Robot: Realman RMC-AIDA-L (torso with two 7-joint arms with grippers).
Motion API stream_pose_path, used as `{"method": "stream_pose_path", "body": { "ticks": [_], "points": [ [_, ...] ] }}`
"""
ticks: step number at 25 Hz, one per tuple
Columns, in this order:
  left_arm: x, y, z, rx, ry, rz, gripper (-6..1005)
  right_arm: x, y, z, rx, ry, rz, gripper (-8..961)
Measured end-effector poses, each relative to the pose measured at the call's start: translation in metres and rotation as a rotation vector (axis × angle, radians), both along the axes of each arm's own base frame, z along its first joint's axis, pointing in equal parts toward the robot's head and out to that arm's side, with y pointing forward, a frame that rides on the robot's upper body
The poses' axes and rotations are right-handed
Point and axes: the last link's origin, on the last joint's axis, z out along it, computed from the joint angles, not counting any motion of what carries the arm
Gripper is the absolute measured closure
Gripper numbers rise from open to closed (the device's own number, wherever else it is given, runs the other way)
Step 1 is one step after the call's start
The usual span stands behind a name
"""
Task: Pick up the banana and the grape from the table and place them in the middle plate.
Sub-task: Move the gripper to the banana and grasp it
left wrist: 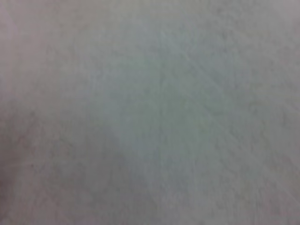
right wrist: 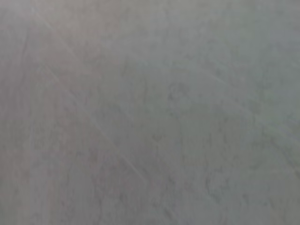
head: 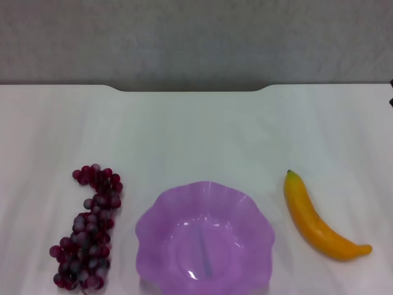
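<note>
In the head view the purple scalloped plate (head: 166, 212) sits at the near middle of the white table (head: 196, 135) and holds nothing. The bunch of dark red-purple grapes (head: 88, 228) lies on the table to the plate's left. The yellow banana (head: 316, 222) lies to the plate's right, its dark stem tip pointing away from me. Neither gripper shows in the head view. Both wrist views show only a plain grey-white surface, with no fingers and no task object.
The table's far edge has a shallow notch (head: 191, 89) in front of a grey wall. A small dark part (head: 390, 92) shows at the right edge of the head view.
</note>
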Motion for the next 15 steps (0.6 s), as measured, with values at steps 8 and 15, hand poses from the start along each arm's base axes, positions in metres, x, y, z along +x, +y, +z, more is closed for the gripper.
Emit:
{"method": "stream_pose_path", "body": {
  "ticks": [8, 15],
  "points": [
    [0.0037, 0.0011, 0.0013, 0.004, -0.004, -0.011, 184, -0.0001, 0.0002, 0.0005, -0.010, 0.020, 0.003, 224],
    [0.0058, 0.0012, 0.0011, 0.001, -0.003, -0.018, 185, -0.0011, 0.0007, 0.0011, -0.010, 0.022, 0.007, 224]
  ]
}}
